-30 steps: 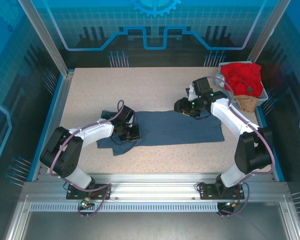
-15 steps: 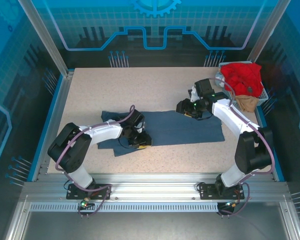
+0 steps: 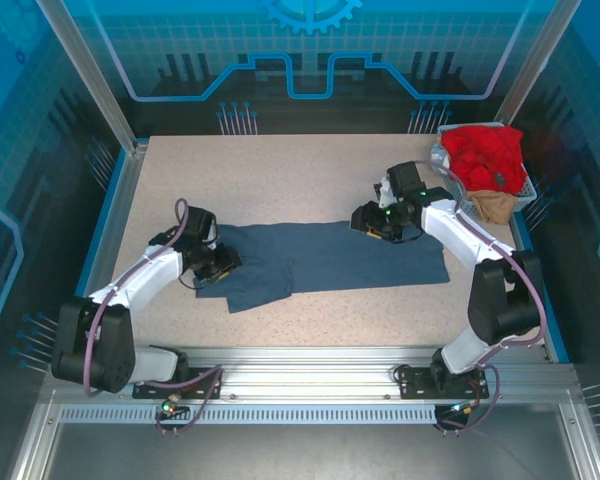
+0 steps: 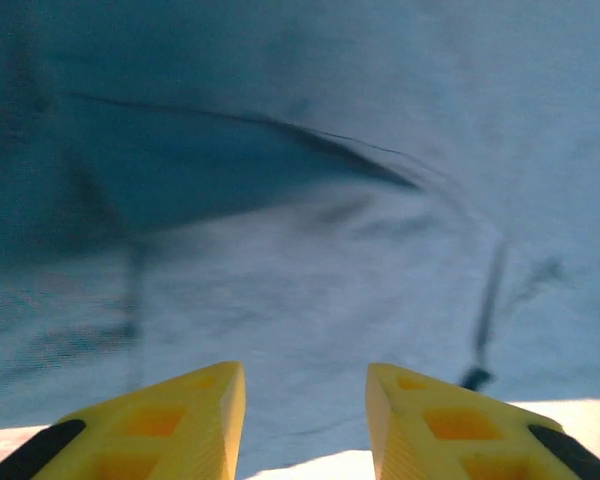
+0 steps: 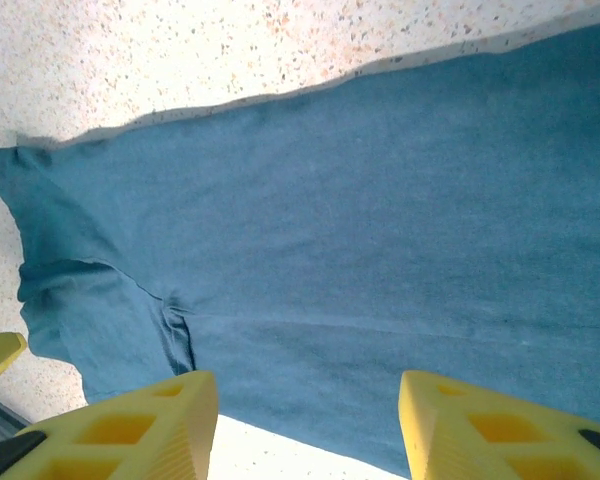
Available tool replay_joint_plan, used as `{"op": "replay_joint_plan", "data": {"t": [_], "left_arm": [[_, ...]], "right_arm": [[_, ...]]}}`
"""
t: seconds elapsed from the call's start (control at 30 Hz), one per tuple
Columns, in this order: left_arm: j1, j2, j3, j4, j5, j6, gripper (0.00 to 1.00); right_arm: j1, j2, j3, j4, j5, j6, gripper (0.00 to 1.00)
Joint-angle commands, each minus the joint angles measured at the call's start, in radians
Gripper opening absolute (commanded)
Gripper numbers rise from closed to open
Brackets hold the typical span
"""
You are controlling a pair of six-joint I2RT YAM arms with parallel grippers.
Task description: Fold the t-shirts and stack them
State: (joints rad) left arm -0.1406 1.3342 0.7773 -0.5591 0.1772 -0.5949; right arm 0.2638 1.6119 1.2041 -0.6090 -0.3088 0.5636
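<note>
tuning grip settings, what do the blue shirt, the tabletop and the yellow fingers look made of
The blue shirt: soft matte knit cloth, likely cotton; it creases and folds limply.
The tabletop: hard, smooth, beige with dark speckles, perhaps laminate.
The fingers: rigid matte yellow plastic with moulded square recesses.

**Work cell: table and enclosure**

A speckled beige table forms the working floor, edged on its left and right sides by blue strips. Translucent blue walls, printed with a pale grid and circuit-like lines, close in three sides. The back wall bears a gear emblem at its top. Slanting aluminium posts stand at the two far corners. An aluminium rail runs along the near edge. The lighting is even and bluish.
</note>
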Motion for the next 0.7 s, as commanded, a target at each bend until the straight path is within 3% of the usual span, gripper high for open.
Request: {"op": "replay_joint_plan", "data": {"t": [0.0,0.27,0.67], "left_arm": [[0.045,0.023,-0.023,-0.065,-0.080,0.071,0.41],[0.053,0.109,-0.049,0.055,-0.042,0.113,0.45],[0.047,0.118,-0.053,0.091,-0.003,0.099,0.33]], "right_arm": [[0.013,0.027,0.027,0.003,-0.032,-0.015,0.52],[0.014,0.081,0.040,-0.001,-0.059,-0.018,0.52],[0.014,0.110,0.033,0.009,-0.059,-0.001,0.52]]}}
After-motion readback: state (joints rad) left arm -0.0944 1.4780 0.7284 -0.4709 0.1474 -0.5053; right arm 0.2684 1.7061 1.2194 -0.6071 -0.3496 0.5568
